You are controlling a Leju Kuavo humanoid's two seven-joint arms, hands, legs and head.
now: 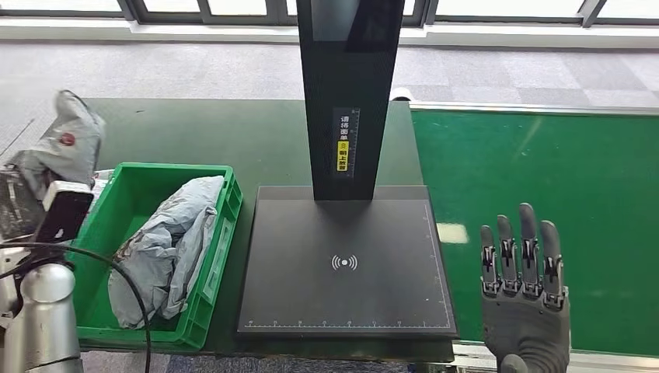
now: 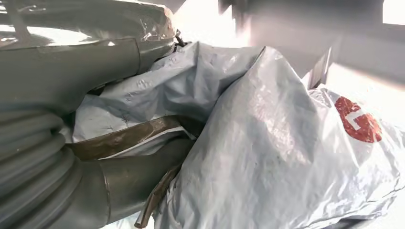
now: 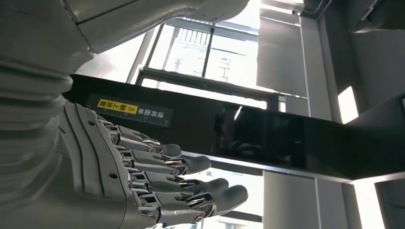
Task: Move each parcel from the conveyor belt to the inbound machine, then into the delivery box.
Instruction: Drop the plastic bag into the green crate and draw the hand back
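Observation:
My left hand [image 2: 45, 143] grips a crumpled grey plastic parcel [image 2: 267, 157] with a red logo; strips of brown tape show between its fingers. In the head view this parcel [image 1: 68, 138] is held up at the far left, beyond the outer side of the green delivery box [image 1: 225, 203]. Another grey parcel [image 1: 167, 241] lies inside that box. The black inbound machine platform [image 1: 346, 264] in the middle is bare. My right hand [image 1: 524, 287] hovers open, fingers straight, over the near edge of the green conveyor belt [image 1: 544, 163], which carries no parcel.
The machine's tall black post [image 1: 348, 93] rises from the back of the platform, with a yellow label on it. A dark green table [image 1: 256, 140] lies under the box and machine. Grey carpet and windows are beyond.

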